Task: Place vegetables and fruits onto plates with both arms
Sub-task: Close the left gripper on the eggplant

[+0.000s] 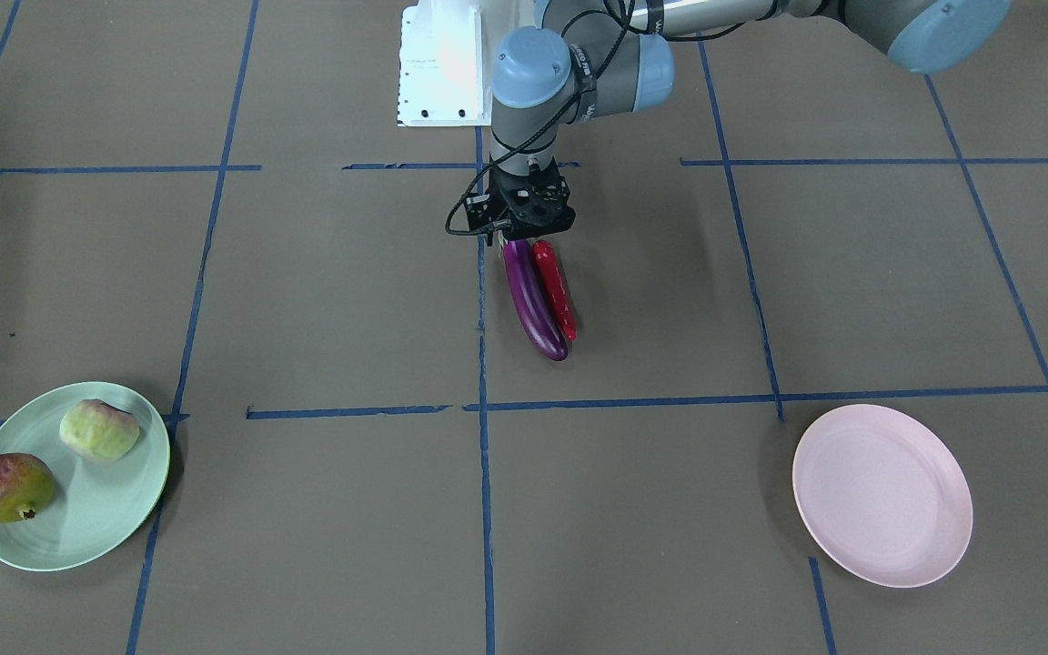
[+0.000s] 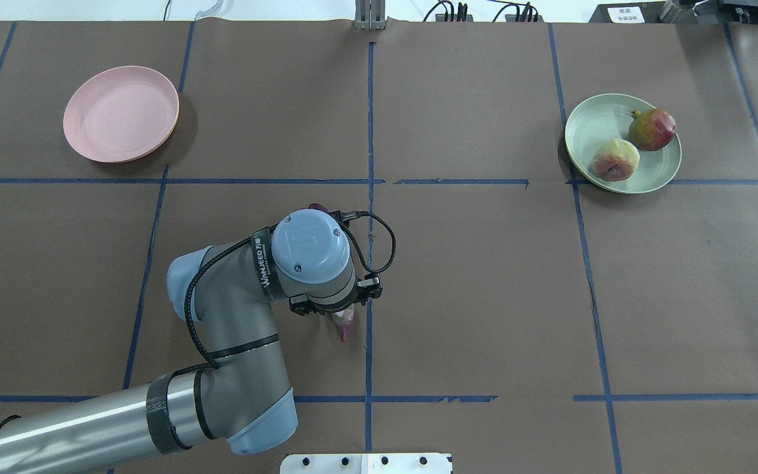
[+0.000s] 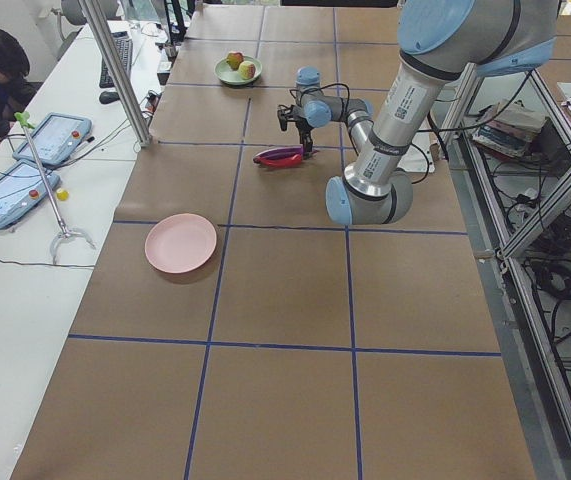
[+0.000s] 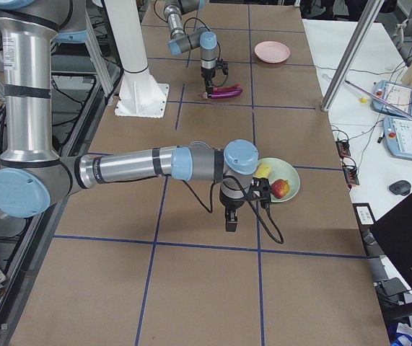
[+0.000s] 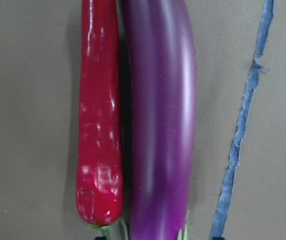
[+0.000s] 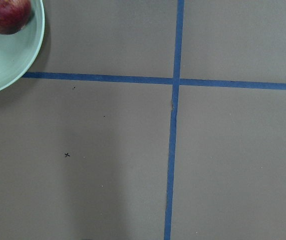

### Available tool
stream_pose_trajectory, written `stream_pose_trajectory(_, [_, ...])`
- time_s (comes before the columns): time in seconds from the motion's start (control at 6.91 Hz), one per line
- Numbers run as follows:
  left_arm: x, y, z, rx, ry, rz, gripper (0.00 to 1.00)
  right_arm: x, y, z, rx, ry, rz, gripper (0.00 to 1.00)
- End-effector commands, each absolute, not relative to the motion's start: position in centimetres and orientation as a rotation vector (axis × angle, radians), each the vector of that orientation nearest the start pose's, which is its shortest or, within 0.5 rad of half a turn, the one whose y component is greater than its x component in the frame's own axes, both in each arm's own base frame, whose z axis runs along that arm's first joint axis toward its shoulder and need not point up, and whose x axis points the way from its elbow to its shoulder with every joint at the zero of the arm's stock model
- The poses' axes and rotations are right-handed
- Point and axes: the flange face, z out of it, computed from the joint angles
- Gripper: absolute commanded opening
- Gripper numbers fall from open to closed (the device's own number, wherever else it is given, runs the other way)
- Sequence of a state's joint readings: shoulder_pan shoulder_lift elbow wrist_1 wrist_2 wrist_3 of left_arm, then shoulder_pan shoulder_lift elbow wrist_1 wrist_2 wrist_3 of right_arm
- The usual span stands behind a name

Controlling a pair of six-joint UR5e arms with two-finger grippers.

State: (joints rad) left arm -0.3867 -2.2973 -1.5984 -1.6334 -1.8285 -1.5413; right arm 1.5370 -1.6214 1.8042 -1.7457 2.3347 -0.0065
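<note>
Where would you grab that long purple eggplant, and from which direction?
Probably near its stem end, from straight above, where the left gripper hangs. The long slim glossy purple eggplant lies flat on the brown table, so only its narrow sides can be pinched. The glossy red chili pepper lies close along one side, so a finger must wedge between them.

Lab: taped-grid table (image 2: 484, 296), op. tablets (image 3: 57, 138)

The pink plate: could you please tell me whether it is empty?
Empty. The pink plate shows only bare surface in both the overhead and front-facing views.
</note>
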Motion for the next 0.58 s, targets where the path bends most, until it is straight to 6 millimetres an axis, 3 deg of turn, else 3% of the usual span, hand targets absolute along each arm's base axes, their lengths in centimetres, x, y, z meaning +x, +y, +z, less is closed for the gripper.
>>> stream_pose_trajectory(0.0, [62.25, -37.01, 20.6, -0.075, 0.834, -0.241, 0.7, 4.87, -46.63, 58.77, -0.004, -0.764, -0.042, 1.0])
stream_pose_trajectory(0.14, [62.3, -37.03, 20.56, -0.075, 0.834, -0.241, 0.68, 4.87, -46.63, 58.77, -0.004, -0.764, -0.042, 1.0])
stream_pose_trajectory(0.29, [62.3, -37.03, 20.6, -0.077, 0.831, -0.243, 0.55, 4.86, -46.63, 58.83, -0.005, -0.765, -0.043, 1.0])
stream_pose_trajectory(0.43, [62.14, -37.08, 20.51, -0.077, 0.828, -0.245, 0.28, 4.86, -46.63, 58.83, -0.005, -0.766, -0.043, 1.0])
